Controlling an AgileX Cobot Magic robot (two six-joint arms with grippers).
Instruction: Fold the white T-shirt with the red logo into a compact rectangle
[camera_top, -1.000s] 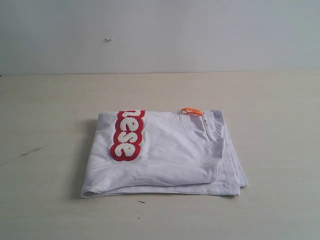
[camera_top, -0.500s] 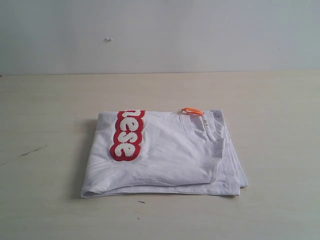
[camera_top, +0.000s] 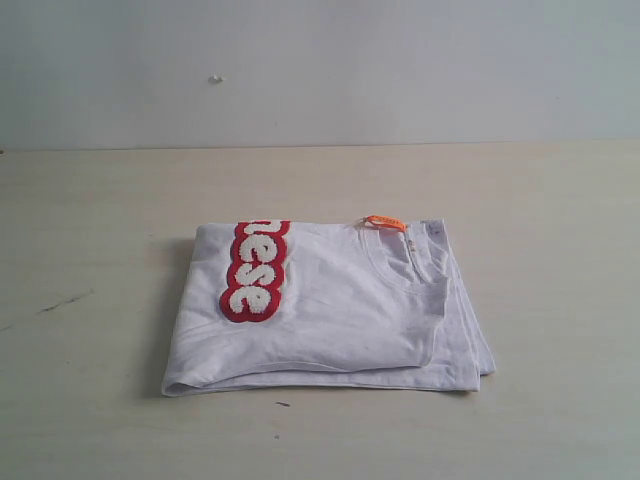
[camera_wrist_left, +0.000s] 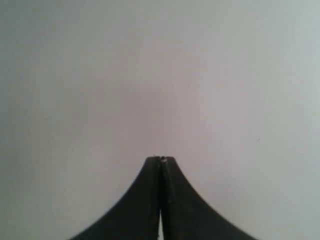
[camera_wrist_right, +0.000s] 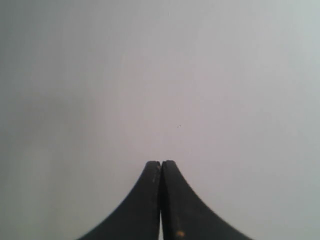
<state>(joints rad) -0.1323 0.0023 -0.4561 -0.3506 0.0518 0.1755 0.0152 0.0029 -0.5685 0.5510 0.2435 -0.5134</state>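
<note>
The red logo (camera_top: 255, 271) on the white T-shirt (camera_top: 340, 320) reads "ese" in white letters, its orange tag (camera_top: 385, 222) illegible.

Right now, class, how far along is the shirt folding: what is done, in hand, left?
Done: the white T-shirt lies folded into a compact rectangle on the table, the red logo on top. In hand: nothing; the left gripper and right gripper are shut, empty. Left: apparently nothing.

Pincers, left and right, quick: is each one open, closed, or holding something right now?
Left pincer: closed, holding nothing.
Right pincer: closed, holding nothing.
</note>
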